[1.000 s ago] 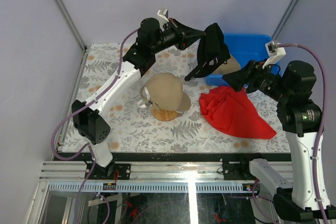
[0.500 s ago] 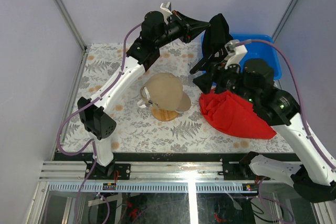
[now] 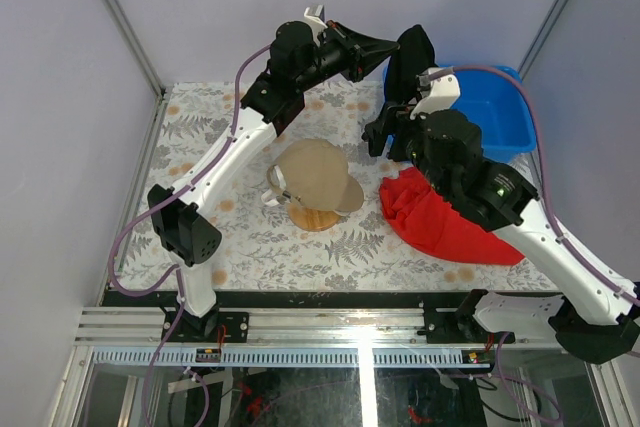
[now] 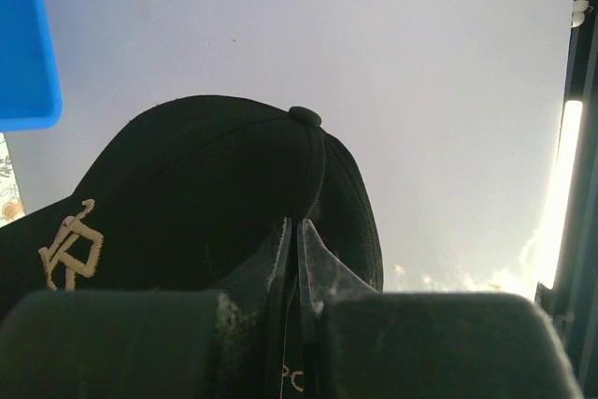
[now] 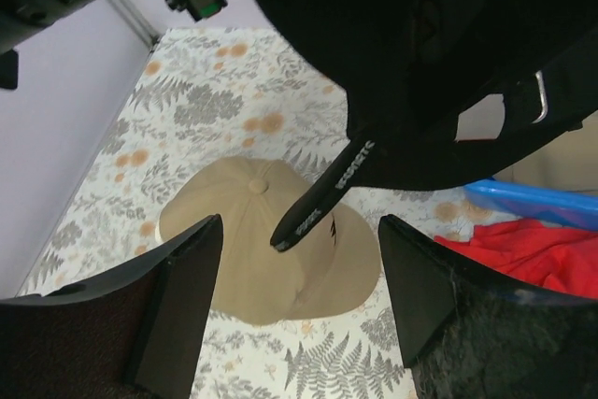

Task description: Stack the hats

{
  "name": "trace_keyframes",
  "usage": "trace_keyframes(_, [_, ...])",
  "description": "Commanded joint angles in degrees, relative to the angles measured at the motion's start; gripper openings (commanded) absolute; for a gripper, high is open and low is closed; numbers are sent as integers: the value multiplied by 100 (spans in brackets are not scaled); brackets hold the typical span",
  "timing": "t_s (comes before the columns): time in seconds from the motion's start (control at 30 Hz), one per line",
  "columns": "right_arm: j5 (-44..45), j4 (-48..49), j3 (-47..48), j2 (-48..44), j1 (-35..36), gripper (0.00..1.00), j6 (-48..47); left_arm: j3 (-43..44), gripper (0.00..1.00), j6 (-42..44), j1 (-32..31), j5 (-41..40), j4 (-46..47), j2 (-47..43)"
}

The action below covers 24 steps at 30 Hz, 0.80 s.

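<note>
My left gripper (image 3: 388, 47) is shut on the black cap (image 3: 412, 55) and holds it high over the bin's left end. In the left wrist view its fingertips (image 4: 299, 231) pinch the cap (image 4: 206, 193), whose gold logo shows. A tan cap (image 3: 310, 175) sits on the wooden stand (image 3: 318, 219) at the table's middle. My right gripper (image 3: 383, 130) is open and empty just below the black cap. In the right wrist view (image 5: 300, 221) the cap's strap (image 5: 322, 198) hangs between the open fingers, above the tan cap (image 5: 271, 240). A beige patch (image 5: 561, 151) shows in the bin. The white cap is out of view.
A red cloth (image 3: 450, 219) lies right of the stand, under my right arm. A blue bin (image 3: 495, 117) stands at the back right. The enclosure's walls and posts close in the back and both sides.
My right arm has swung from the right side in to the left, bringing its open gripper under the black cap. My left gripper has raised the black cap a little.
</note>
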Motion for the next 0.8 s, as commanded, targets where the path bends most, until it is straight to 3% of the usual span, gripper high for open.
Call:
trace_keyframes(0.0, [778, 646, 47, 166, 77, 75, -76, 4, 0, -145, -12, -148, 358, -237])
trace_keyframes(0.13, [1276, 827, -51, 341, 146, 71, 29, -60, 0, -212, -10, -190, 436, -286])
trace_keyframes(0.2, [1596, 881, -149, 339, 147, 58, 105, -101, 0, -213, -10, -232, 446, -331])
trace_keyframes(0.3, [1952, 796, -259, 239, 146, 23, 166, -122, 0, -194, 26, -255, 444, -366])
trace_keyframes(0.43, [1522, 460, -32, -20, 147, 1, 24, -133, 0, -42, 221, -186, 386, -394])
trace_keyframes(0.6, [-260, -537, 1010, -10, 137, 0, 44, 75, 3, 486, 703, 236, 309, -311])
trace_keyframes(0.7, [-1272, -1081, 1790, 136, 142, 0, 261, 48, 28, 908, 1004, 495, 242, -394])
trace_keyframes(0.77, [-1718, -1294, 2071, 183, 138, 0, 455, -203, 37, 1130, 1198, 625, 340, -582])
